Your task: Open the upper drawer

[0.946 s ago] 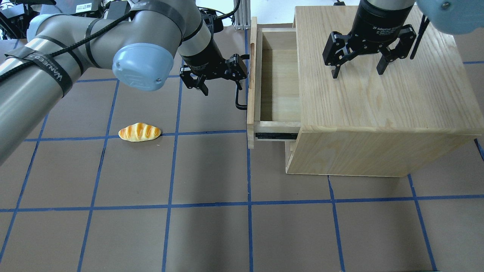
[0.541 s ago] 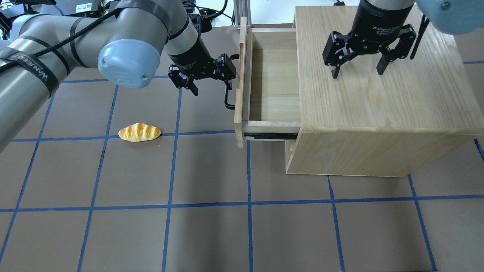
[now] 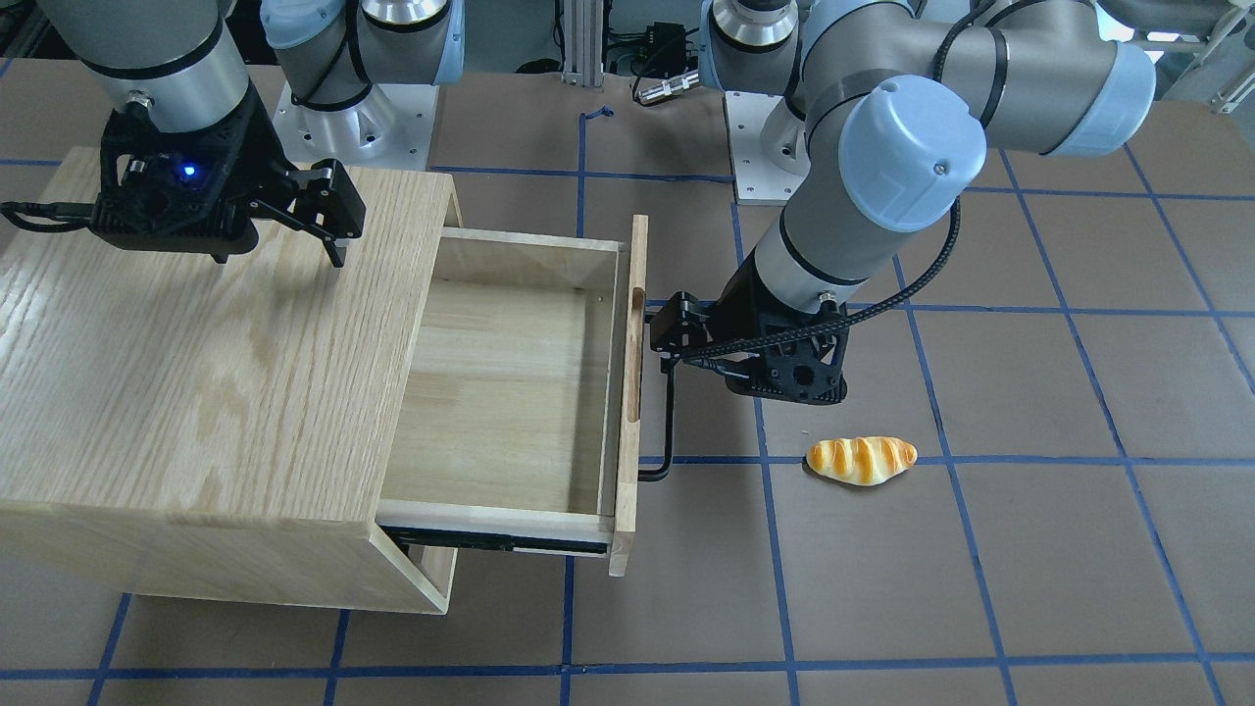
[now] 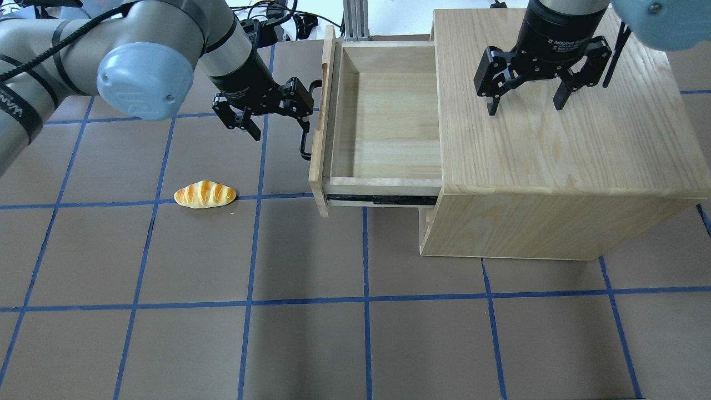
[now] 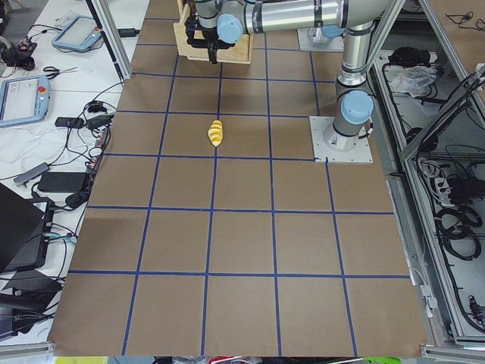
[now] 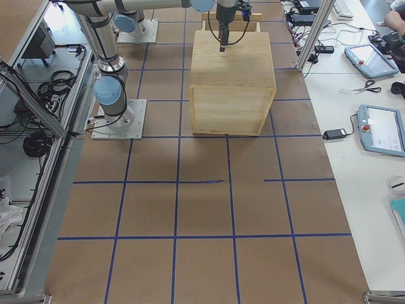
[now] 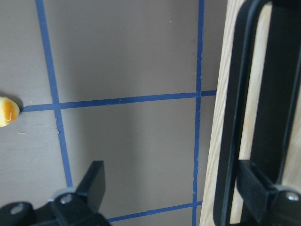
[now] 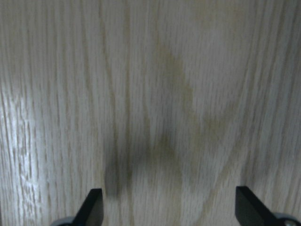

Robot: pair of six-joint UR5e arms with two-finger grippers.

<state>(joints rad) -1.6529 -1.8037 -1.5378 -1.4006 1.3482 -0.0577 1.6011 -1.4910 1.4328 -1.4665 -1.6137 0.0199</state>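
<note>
The upper drawer (image 4: 383, 122) stands pulled far out of the oak cabinet (image 4: 555, 139), and its inside is empty. Its pale front panel (image 4: 318, 133) carries a black bar handle (image 4: 304, 139). My left gripper (image 4: 279, 123) is open, with one finger (image 7: 263, 188) hooked behind the handle (image 7: 233, 117) and the other finger (image 7: 94, 179) out over the mat. In the front-facing view the drawer (image 3: 500, 382) and its handle (image 3: 669, 422) show the same. My right gripper (image 4: 525, 108) is open and empty just above the cabinet top (image 8: 164, 94).
A toy bread roll (image 4: 205, 194) lies on the brown mat left of the drawer; it also shows in the front-facing view (image 3: 861, 460). A lower drawer front (image 4: 426, 219) stays shut under the upper one. Blue tape lines grid the mat.
My left gripper has moved left, away from the cabinet, with a finger behind the handle, and the upper drawer has slid further out. The right gripper has not moved.
</note>
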